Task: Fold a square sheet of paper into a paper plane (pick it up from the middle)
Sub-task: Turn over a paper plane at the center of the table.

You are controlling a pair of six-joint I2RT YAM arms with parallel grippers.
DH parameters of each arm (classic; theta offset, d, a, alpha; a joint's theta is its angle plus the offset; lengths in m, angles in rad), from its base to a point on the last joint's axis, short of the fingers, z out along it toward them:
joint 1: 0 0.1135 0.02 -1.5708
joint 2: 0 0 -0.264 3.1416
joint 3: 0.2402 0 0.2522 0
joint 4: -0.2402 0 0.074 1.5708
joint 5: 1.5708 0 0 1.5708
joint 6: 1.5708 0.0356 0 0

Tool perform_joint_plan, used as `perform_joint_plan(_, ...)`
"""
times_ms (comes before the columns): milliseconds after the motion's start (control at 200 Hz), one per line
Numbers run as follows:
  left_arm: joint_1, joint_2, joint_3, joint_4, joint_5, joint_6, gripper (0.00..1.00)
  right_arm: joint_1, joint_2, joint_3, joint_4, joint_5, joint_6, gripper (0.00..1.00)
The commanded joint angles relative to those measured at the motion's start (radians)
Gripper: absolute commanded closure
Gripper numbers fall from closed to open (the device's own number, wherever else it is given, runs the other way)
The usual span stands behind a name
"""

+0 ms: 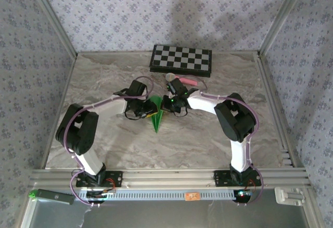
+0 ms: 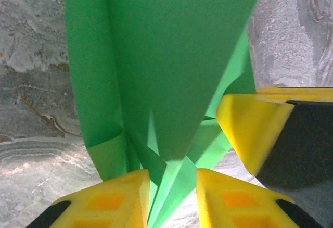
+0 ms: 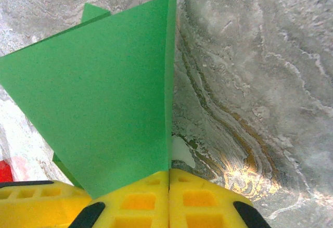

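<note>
A bright green paper plane (image 1: 157, 118) lies near the middle of a grey, marble-patterned table (image 1: 208, 139), seen from above. It is a slim dart. Its long axis runs from 12 to 6 o'clock, with the sharp tip at 6 o'clock, toward the arm bases, and the wide end at 12 o'clock between the two grippers.

The left gripper (image 1: 147, 112) reaches in from 9 o'clock and the right gripper (image 1: 169, 104) from 3 o'clock. Their dark heads cover the plane's wide end.

The left wrist view shows matte, unmarked green paper (image 2: 166, 56) with crisp lengthwise creases and layered flaps. The left gripper (image 2: 171, 178) has its yellow, ribbed fingers standing a little apart. A narrow fold of paper runs through the gap and pale table shows beside it, so nothing is clamped. One yellow finger of the right gripper (image 2: 250, 129), slightly blurred, touches the paper at 3 o'clock.

The right wrist view shows a broad green flap (image 3: 104, 92) standing up from the table. The right gripper (image 3: 169, 173) has its fingers pressed together, pinching the plane's folded edge. The flap hides whatever lies behind it.

At 12 o'clock a black-and-white checkered board (image 1: 181, 60) lies flat near the back wall. A pink-handled microphone (image 1: 179, 79) lies just in front of it, partly hidden by the right arm.
</note>
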Motion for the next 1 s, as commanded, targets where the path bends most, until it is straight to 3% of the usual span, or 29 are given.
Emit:
perform_joint_plan(0,-0.010,0.010,0.020,-0.055,-0.026,0.025,0.68,0.003,-0.027,0.013,-0.005,-0.012,0.013,0.93)
perform_joint_plan(994,-0.069,0.050,0.056,-0.086,-0.014,0.091,0.51,-0.007,-0.020,0.032,0.007,-0.061,0.063,0.93)
